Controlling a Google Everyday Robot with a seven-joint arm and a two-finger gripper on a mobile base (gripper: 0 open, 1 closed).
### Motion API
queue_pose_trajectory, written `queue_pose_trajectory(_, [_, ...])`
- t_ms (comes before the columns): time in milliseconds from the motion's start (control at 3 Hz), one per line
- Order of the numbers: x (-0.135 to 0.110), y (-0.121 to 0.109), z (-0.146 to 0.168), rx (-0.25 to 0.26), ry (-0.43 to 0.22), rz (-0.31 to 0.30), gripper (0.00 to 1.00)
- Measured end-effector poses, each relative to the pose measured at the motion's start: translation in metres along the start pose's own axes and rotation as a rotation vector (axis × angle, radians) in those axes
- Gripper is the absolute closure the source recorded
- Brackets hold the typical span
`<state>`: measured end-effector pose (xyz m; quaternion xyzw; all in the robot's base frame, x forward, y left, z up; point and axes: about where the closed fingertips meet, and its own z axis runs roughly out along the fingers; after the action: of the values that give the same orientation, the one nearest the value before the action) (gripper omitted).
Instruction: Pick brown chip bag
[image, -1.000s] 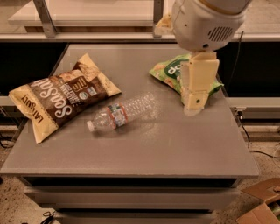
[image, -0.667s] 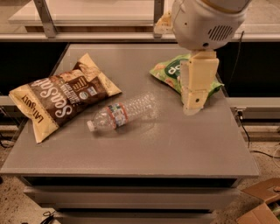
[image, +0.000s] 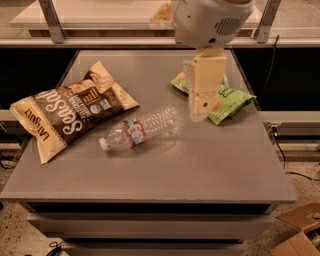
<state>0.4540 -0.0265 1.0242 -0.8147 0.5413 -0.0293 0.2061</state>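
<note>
The gripper (image: 198, 115) hangs above the green snack bag (image: 233, 102) — a plastic bottle (image: 142, 131) lies between it and the brown chip bag (image: 70, 112); the worktop (image: 200, 172) in front lies open.

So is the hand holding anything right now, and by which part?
Nothing appears held. The hand hangs in front of the green snack bag, while the brown chip bag lies untouched on the left of the table.

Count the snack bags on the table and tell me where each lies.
2. The brown chip bag lies on the left of the table. The green bag lies at the right rear, partly behind the gripper. No other shows.
</note>
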Motion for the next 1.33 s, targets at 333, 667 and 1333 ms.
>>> queue_pose_trajectory(333, [-0.037,-0.029,0.013,-0.006,-0.027,-0.151,0.0])
queue_pose_trajectory(667, [-0.077,-0.06,0.037,-0.021,-0.042,-0.291,0.0])
queue_pose_trajectory(1333, [-0.123,-0.096,0.082,-0.034,-0.078,-0.362,0.0])
